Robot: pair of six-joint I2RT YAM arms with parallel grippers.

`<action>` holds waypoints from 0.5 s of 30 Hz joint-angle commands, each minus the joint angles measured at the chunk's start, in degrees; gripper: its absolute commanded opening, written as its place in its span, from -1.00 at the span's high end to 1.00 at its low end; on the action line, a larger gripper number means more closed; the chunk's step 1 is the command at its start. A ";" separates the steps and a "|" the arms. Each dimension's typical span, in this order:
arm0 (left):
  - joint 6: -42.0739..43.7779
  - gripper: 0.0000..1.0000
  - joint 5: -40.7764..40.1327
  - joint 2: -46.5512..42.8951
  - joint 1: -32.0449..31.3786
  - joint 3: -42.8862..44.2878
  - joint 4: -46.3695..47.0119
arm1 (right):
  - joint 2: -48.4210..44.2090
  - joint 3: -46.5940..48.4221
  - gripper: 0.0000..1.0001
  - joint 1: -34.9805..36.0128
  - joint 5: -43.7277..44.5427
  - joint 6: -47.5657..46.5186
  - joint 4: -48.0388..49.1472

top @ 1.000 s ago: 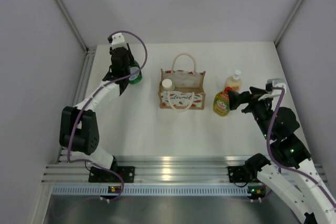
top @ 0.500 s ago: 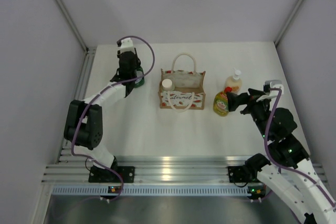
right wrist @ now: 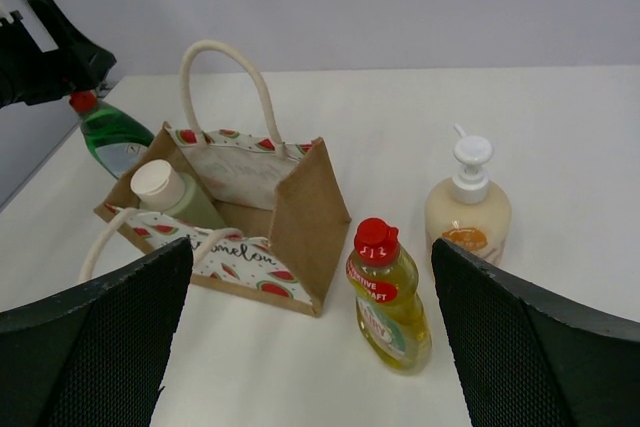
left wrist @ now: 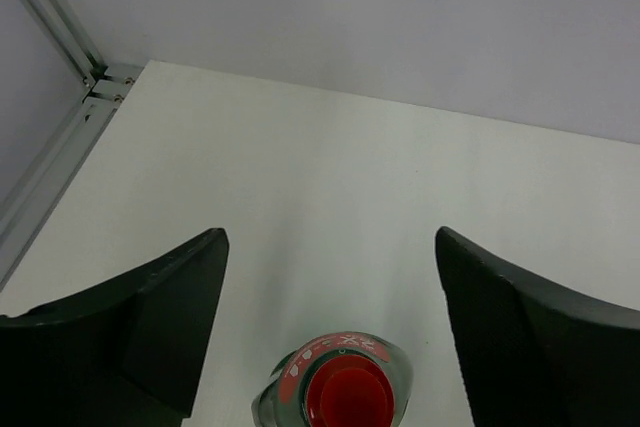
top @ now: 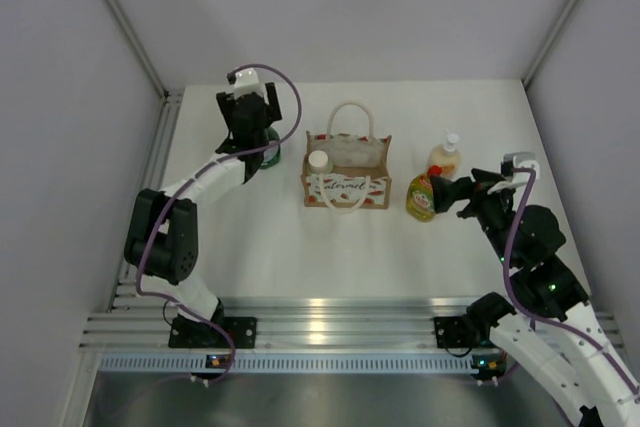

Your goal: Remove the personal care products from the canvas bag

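The canvas bag [top: 347,188] stands mid-table, its tan side wall [right wrist: 310,217] facing my right wrist. Inside its left end is a pale grey-green cylinder [top: 318,161] with a white lid [right wrist: 152,178]. A dark green bottle [top: 270,153] with a red cap [left wrist: 347,396] stands upright on the table left of the bag. My left gripper [top: 257,139] hangs open over it, the fingers well apart from it [left wrist: 330,239]. Right of the bag stand a yellow-green bottle [right wrist: 388,297] and a cream pump bottle [right wrist: 468,215]. My right gripper [top: 452,193] is open beside the yellow-green bottle.
A metal rail [top: 160,147] runs along the table's left edge and grey walls close in the back and sides. The bag's back loop handle sticks up above its rim; the front one hangs down. The left arm [right wrist: 45,47] shows at the far left of the right wrist view.
My left gripper carried the dark green bottle slightly right, then opened and let go of it. The bottle now stands free on the table. The right arm has barely moved.
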 commanded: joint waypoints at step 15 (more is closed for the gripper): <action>-19.50 -0.96 2.00 -18.19 -1.52 8.34 -25.36 | 22.12 12.42 -0.99 0.19 -24.39 -1.95 2.33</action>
